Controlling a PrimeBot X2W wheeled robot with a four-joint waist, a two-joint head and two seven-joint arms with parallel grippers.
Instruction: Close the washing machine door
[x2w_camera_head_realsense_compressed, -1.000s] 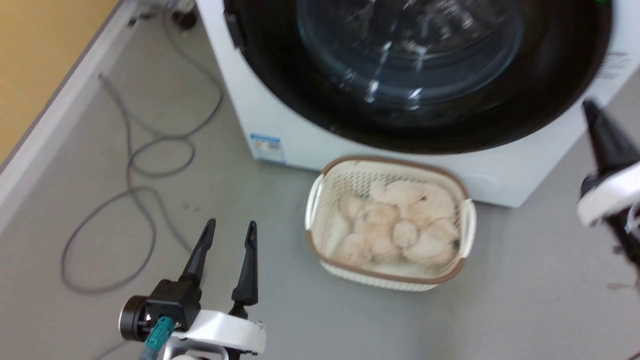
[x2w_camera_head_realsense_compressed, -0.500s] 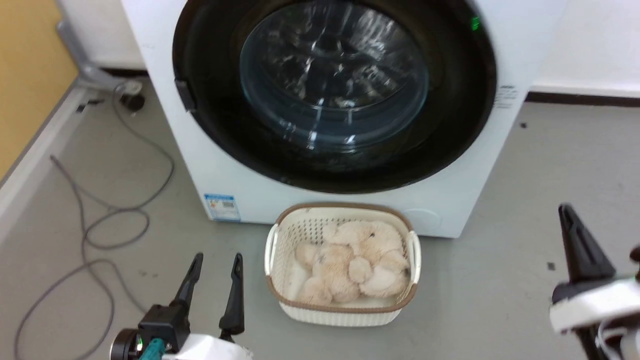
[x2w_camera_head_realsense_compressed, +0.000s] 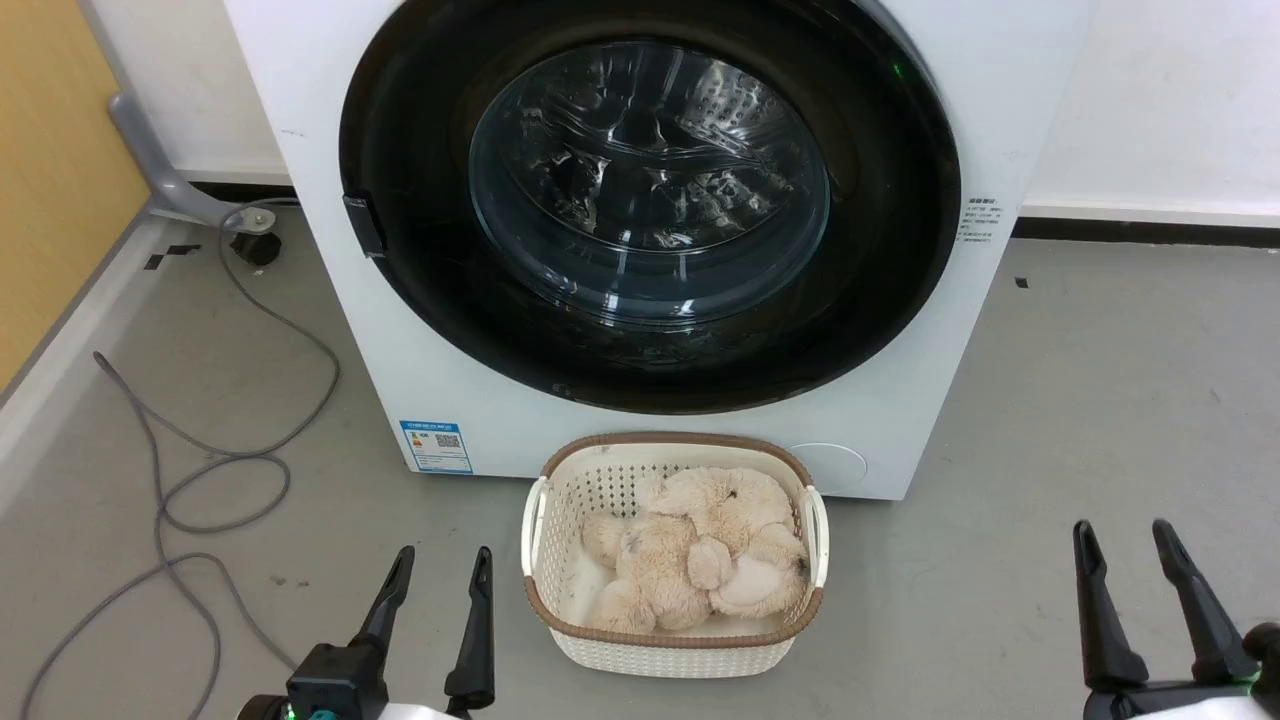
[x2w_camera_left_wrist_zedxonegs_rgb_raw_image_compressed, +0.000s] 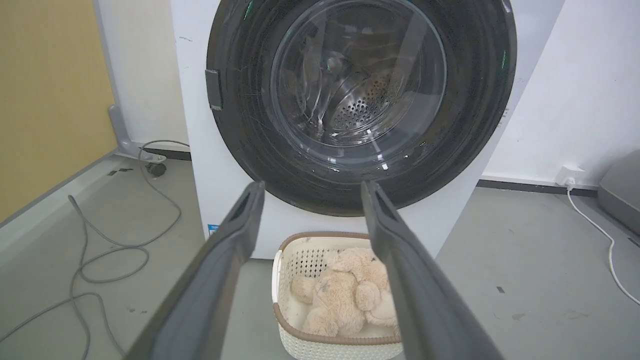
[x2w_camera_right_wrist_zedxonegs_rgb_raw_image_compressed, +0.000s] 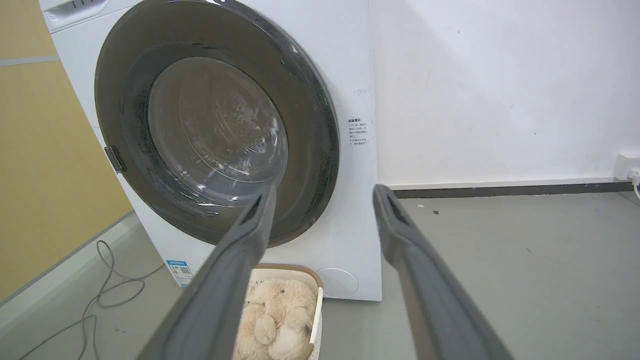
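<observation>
Head view: washing machine door (x2w_camera_head_realsense_compressed: 900, 250) flush on the washing machine (x2w_camera_head_realsense_compressed: 330, 330) front, plush basket (x2w_camera_head_realsense_compressed: 670, 441) just below, left gripper (x2w_camera_head_realsense_compressed: 445, 552) and right gripper (x2w_camera_head_realsense_compressed: 1120, 526) both spread, empty.

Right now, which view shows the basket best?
Head view: basket whole, unobstructed. Left wrist: bottom cropped, a finger covers its right side. Right wrist: a corner, past a finger.
</observation>
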